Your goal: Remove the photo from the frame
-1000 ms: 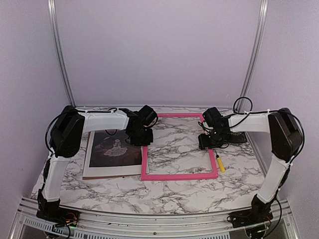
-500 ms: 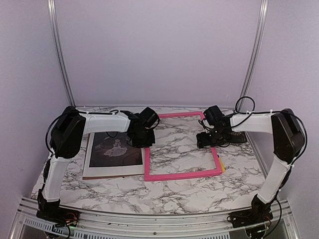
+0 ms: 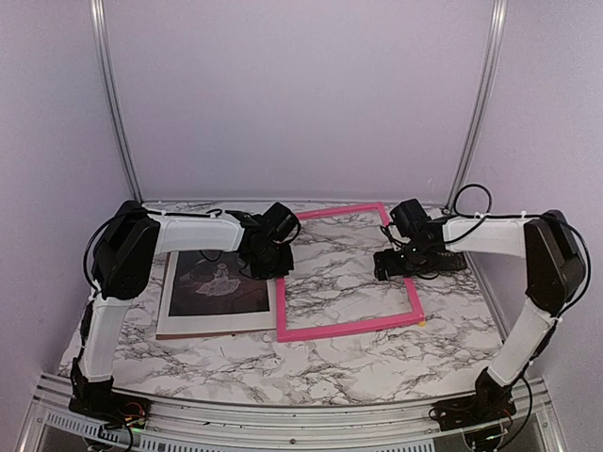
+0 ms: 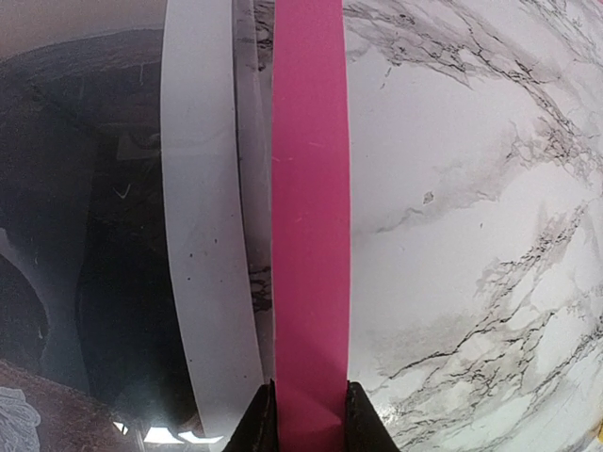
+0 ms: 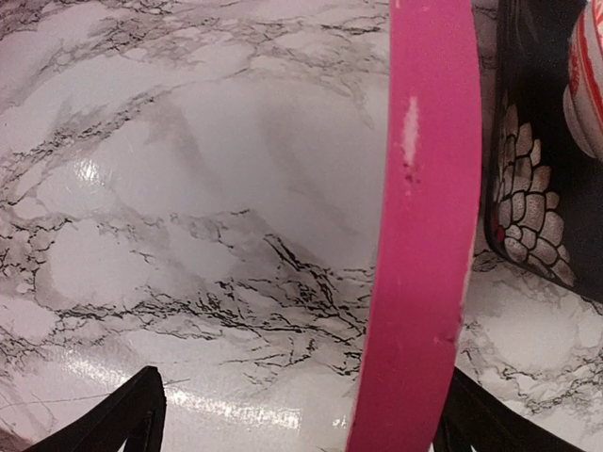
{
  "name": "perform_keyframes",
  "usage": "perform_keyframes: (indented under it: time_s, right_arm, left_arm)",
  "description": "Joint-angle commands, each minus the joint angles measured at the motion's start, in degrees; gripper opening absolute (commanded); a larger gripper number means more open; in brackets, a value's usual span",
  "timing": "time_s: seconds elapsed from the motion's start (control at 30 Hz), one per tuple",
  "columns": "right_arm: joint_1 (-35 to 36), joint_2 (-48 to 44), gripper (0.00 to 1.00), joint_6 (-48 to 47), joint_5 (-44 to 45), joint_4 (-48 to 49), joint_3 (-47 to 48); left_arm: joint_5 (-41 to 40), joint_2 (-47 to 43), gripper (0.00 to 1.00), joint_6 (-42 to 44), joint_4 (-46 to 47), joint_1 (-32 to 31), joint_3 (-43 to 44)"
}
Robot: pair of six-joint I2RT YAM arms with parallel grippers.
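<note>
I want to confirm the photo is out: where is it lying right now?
In the top view the photo lies flat on the left side of the table, outside the pink frame and just beside its left bar.

Plain bright pink frame (image 3: 349, 330), with one pale scuff on its bar in the right wrist view. The photo (image 3: 219, 282), left of the top view, is dark brownish-red with a small white figure in the middle and a pale band along its lower edge. The table (image 3: 339, 377) has a glossy white marble pattern with grey and black veins. The arms (image 3: 198, 229) have white links and black joints. The walls (image 3: 301, 94) are pale lilac and the rails (image 3: 110, 94) silver. The dark object (image 5: 537, 188), upper right of the right wrist view, is black with a white scale pattern and red-and-white stripes at the corner. A tiny yellow bit (image 3: 421, 322) shows at the frame's lower right corner.
</note>
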Motion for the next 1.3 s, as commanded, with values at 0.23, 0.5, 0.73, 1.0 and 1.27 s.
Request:
perform_keyframes:
  time_s: [0.23,0.5,0.73,1.0,1.27]
  right_arm:
    - [-0.5,-1.7,0.95,0.5,2.5,0.2,0.6]
    - [-0.5,-6.1,0.96,0.8,1.9,0.9,0.8]
    - [-0.5,-7.2,0.96,0.5,0.4,0.4,1.6]
    - [-0.5,-8.3,0.96,0.2,0.1,0.6,1.1]
    - [-0.5,-8.2,0.96,0.4,-0.9,1.1,1.1]
  left_arm:
    - [-0.1,-6.3,0.0,-0.3,3.6,1.7,-2.7]
    - [0.1,-4.9,0.03,-0.4,2.7,0.4,0.4]
    - [-3.2,-2.6,0.12,-1.4,-1.3,-1.9,3.7]
    - [-5.8,-4.4,0.15,-0.7,-2.7,-1.8,2.0]
    - [-5.0,-5.6,0.47,0.8,-3.5,-1.5,1.1]
